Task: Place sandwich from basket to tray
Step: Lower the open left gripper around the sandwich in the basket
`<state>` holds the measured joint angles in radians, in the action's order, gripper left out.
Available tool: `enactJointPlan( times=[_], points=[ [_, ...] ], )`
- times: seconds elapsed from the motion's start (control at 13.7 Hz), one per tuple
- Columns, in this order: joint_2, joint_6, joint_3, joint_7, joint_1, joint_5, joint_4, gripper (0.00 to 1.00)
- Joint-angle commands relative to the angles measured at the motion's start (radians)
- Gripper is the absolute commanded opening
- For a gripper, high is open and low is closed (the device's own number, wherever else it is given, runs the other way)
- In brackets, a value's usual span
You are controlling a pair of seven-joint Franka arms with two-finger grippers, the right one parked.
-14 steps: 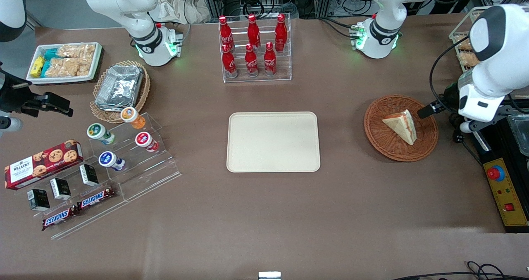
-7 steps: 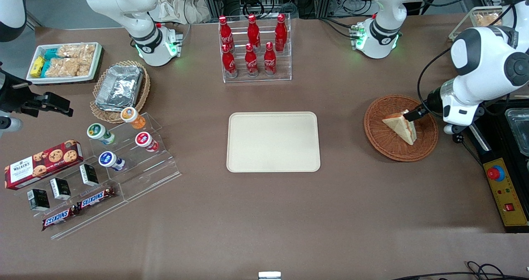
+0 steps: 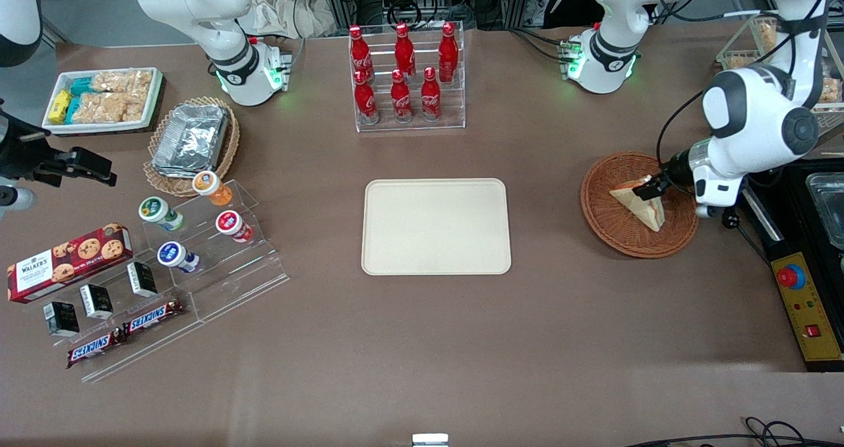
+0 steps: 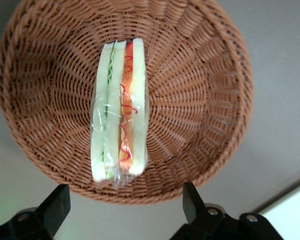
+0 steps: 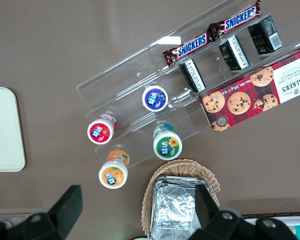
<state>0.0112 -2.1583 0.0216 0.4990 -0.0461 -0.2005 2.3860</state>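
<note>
A wrapped triangular sandwich [image 3: 638, 204] of pale bread with red-orange and green filling lies in the round reddish-brown wicker basket [image 3: 610, 219], toward the working arm's end of the table. The left wrist view looks down on the sandwich [image 4: 121, 110] standing on edge in the basket [image 4: 200, 90]. My left gripper [image 3: 649, 187] hangs over the sandwich's upper corner, open, its two black fingers [image 4: 54, 207] spread wide with nothing between them. The cream-beige tray [image 3: 436, 227] lies bare in the middle of the table.
A clear rack of red cola bottles [image 3: 405, 74] stands farther from the front camera than the tray. A black control box with a red button [image 3: 806, 302] lies beside the basket at the table's end. Snack shelves [image 3: 165, 269] and a foil-container basket [image 3: 191, 140] sit toward the parked arm's end.
The left arm has swung in from the table's end and lowered, bringing its gripper from beside the basket's rim to over the sandwich.
</note>
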Motion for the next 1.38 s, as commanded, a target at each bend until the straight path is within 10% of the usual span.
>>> enactJointPlan(
  times=[0.0,0.51,0.8,1.31],
  points=[
    [0.073,-0.053,-0.003,0.012,-0.001,-0.016,-0.004,1.00],
    [0.194,-0.146,-0.003,0.010,-0.001,-0.016,-0.004,0.92],
    [0.176,-0.127,0.020,0.013,0.000,-0.014,-0.010,0.34],
    [0.030,0.092,0.020,0.007,0.000,0.053,-0.085,0.31]
  ],
)
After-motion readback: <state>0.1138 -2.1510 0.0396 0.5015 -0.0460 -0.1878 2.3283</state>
